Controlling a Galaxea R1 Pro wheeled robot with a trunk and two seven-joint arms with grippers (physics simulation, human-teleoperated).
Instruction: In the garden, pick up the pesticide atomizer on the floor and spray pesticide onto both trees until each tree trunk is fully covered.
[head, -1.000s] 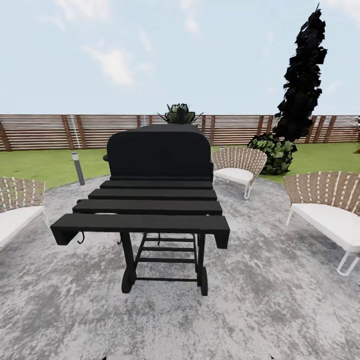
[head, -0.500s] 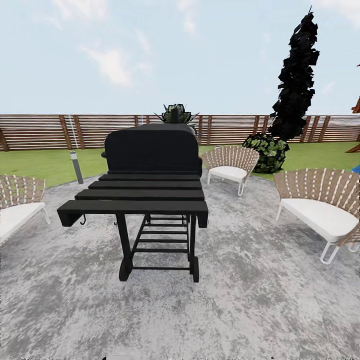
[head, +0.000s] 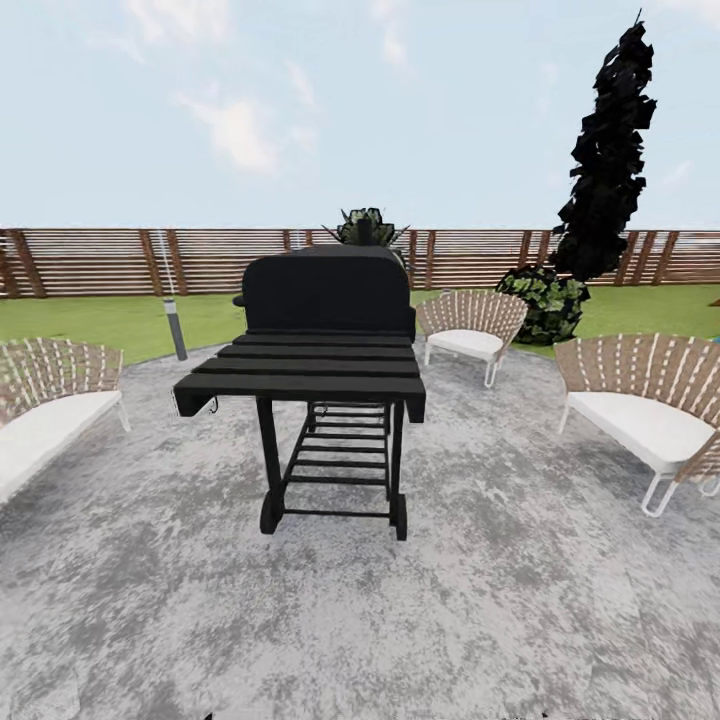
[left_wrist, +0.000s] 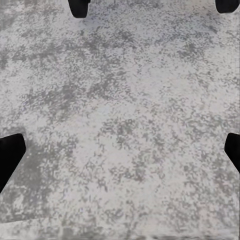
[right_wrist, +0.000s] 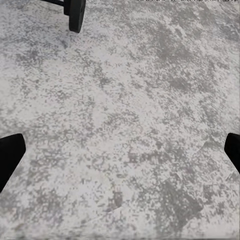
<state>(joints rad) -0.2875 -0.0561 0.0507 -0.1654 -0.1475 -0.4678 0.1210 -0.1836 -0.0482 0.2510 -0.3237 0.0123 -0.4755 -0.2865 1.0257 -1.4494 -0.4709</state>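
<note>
Grill farther off on patio

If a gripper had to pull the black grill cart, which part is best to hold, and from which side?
Judging by shape, the front slat of the black grill cart: that slat is a long flat bar overhanging the legs, facing the robot. Approach from the near side, jaws above and below it. Both grippers, left and right, are open.

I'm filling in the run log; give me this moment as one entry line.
phase: in transit | ahead: black slatted barbecue grill on grey mottled paving | left gripper: open, empty | right gripper: open, empty
</note>
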